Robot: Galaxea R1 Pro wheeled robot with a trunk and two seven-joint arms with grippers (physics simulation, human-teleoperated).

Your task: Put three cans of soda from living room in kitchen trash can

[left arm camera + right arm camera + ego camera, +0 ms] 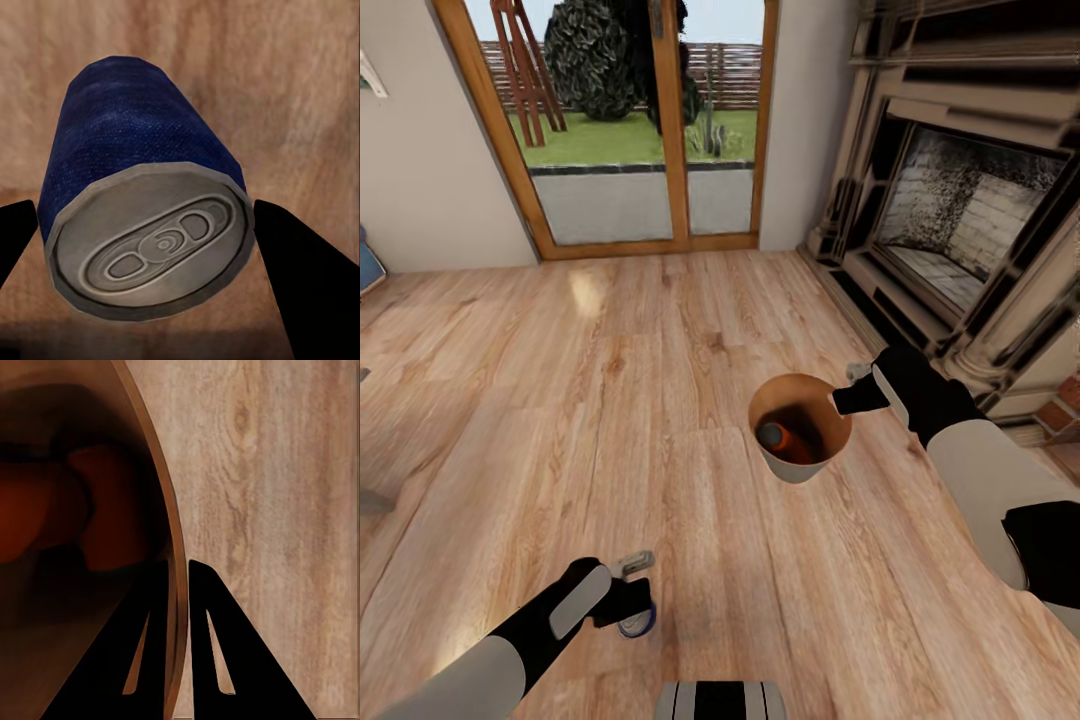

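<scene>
Blue soda can [142, 195] stands upright on the wood floor [610, 400], between the left gripper's [632, 595] spread fingers. Right gripper [852, 388] pinches the trash can's [800, 468] rim; 2 orange cans lie inside.

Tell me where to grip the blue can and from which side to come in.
Grip the blue can across its round side wall, just under the grey top. Come down from above: it seems to stand upright on the wood floor, and the left gripper already straddles it, jaws open on either side.
</scene>
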